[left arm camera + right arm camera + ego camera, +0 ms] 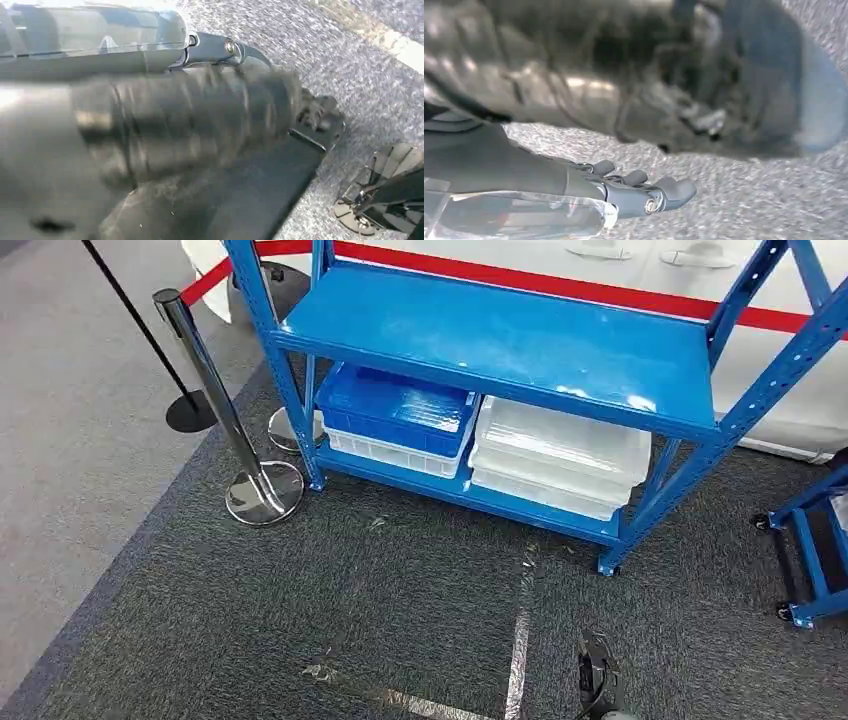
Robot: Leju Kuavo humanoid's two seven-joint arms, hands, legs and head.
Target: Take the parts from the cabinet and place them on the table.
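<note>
A blue metal rack (pixel 500 340) stands ahead on dark carpet, and its upper shelf is bare. On the lower shelf, a blue bin (pixel 395 405) sits on a white bin (pixel 390 452) at the left. Stacked white bins (pixel 560 445) fill the right side. I cannot see any parts inside the bins. My right hand (pixel 639 192) hangs over the carpet with its fingers stretched out, holding nothing. My left hand (pixel 225 49) also hangs low; its dark fingers reach out with nothing in them.
A chrome barrier post (pixel 262 490) stands by the rack's left leg, with a black-based post (pixel 190 412) farther left. A blue wheeled frame (pixel 815 550) is at the right edge. Silver tape lines (pixel 520 640) mark the carpet before the rack. A white car (pixel 600 270) stands behind.
</note>
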